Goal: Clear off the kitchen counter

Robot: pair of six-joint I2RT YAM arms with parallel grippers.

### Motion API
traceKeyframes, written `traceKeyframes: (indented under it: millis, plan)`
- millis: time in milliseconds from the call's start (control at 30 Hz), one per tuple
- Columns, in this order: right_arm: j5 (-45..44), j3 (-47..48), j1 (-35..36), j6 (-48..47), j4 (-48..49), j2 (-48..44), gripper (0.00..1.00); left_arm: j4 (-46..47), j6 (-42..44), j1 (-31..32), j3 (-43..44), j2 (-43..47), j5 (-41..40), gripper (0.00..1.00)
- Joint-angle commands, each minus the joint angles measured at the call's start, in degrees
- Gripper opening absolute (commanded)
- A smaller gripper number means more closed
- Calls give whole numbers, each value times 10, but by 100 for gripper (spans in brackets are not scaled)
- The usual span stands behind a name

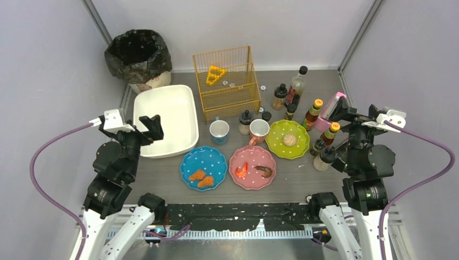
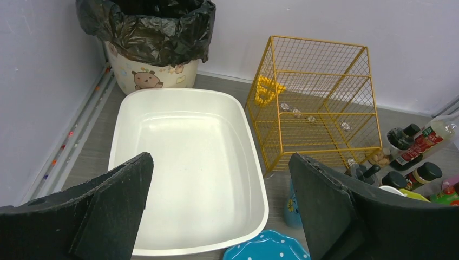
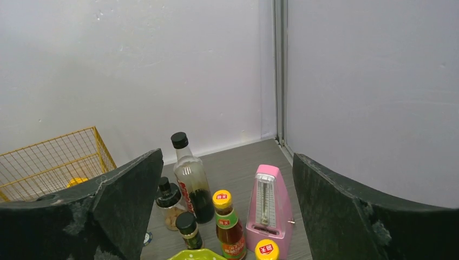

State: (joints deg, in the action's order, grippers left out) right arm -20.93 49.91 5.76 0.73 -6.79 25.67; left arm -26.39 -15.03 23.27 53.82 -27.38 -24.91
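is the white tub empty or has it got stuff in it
Empty: the white tub shows only bare white floor in both the left wrist and top views.

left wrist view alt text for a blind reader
An empty white tub fills the centre, framed by the left gripper's two open black fingers. Behind stand a black-bagged bin and a yellow wire basket on the grey counter.

nothing here can be read for certain. the small sauce bottle (image 3: 228, 227) has a yellow cap with a red patch of pale characters, too small to make out. the second yellow cap (image 3: 266, 249) carries the same patch. the tall dark-sauce bottle (image 3: 189, 184) wears a red label with blurred white print. the waste bin (image 2: 165, 76) shows a cartoon bear.
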Motion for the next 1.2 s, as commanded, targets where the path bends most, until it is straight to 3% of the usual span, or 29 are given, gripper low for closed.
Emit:
traceKeyframes:
  millis: [0, 500, 733, 933, 1167]
  plan:
    - [-4, -1, -2, -4, 23, 7, 95, 30, -10, 2, -1, -7, -1, 100]
    - [78, 34, -3, 22, -10, 82, 95, -18, -20, 2, -29, -6, 2, 100]
    - [131, 97, -3, 54, -41, 195, 95, -58, -33, 2, -41, -21, 22, 100]
    - [176, 188, -4, 48, -92, 345, 95, -86, -35, 2, -48, -47, 56, 100]
    - [201, 216, -16, 14, 8, 483, 97, -75, -57, 2, -89, -26, 83, 99]
